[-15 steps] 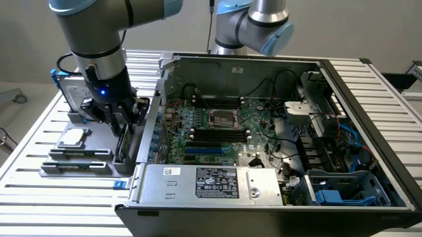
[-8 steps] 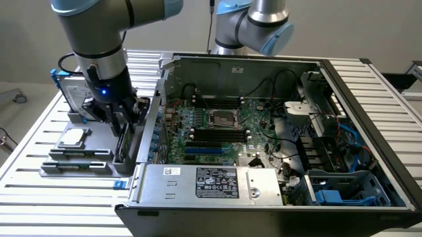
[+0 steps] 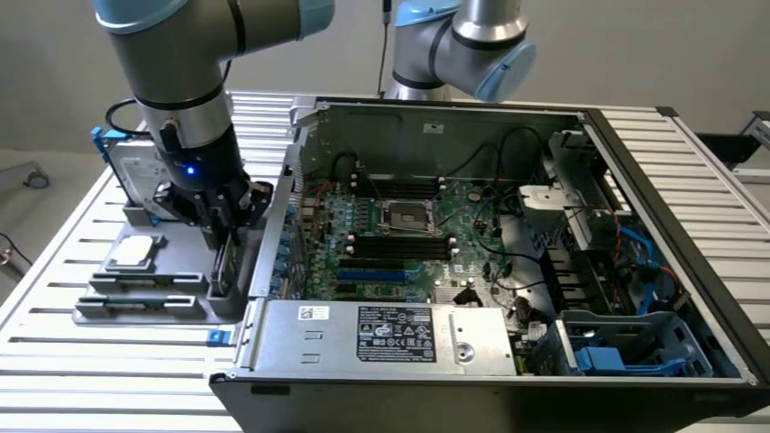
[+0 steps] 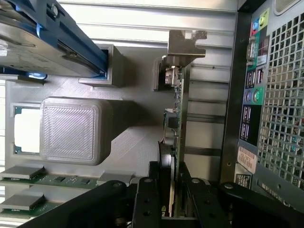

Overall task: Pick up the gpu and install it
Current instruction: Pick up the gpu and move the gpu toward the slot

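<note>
Standing upright in the grey tray (image 4: pixel 135 142), gpu (image 4: pixel 177 121) seemingly clasped by fingers (image 4: pixel 148 199).

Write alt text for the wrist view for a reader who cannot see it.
The claw straddles a graphics card standing on edge in a gray holder. Beside the card is the computer case's back panel with ports; a hard drive in a blue frame is nearby.

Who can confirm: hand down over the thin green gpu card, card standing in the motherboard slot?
Wrong spot. The thin green gpu card stands in the grey plastic holder tray beside the black computer case, per the exterior view. The hand is down over it.
</note>
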`<action>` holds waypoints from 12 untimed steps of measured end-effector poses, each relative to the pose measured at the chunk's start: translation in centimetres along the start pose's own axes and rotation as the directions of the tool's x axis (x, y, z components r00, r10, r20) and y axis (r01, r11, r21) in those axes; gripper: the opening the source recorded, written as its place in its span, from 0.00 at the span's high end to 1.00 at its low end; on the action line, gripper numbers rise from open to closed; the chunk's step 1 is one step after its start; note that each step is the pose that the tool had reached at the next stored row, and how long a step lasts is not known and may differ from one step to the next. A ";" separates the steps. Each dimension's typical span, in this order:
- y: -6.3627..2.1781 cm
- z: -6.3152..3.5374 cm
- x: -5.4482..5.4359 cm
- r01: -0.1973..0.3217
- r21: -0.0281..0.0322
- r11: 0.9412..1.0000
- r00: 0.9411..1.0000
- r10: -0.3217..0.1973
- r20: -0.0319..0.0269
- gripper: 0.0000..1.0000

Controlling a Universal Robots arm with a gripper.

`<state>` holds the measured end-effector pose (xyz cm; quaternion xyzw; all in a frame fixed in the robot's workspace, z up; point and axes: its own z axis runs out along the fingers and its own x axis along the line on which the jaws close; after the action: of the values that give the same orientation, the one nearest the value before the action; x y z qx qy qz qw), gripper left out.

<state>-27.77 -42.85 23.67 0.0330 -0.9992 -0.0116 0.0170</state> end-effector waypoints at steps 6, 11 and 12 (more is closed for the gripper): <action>0.00 0.00 0.0 0.000 0.000 1.000 1.000 0.000 0.000 0.73; 0.06 -1.15 0.0 0.000 0.000 1.000 1.000 0.000 0.000 0.73; 0.07 -1.48 0.0 0.000 -0.001 1.000 1.000 0.000 0.000 0.73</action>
<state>-27.76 -42.82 25.16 0.0330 -0.9992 -0.0118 0.0168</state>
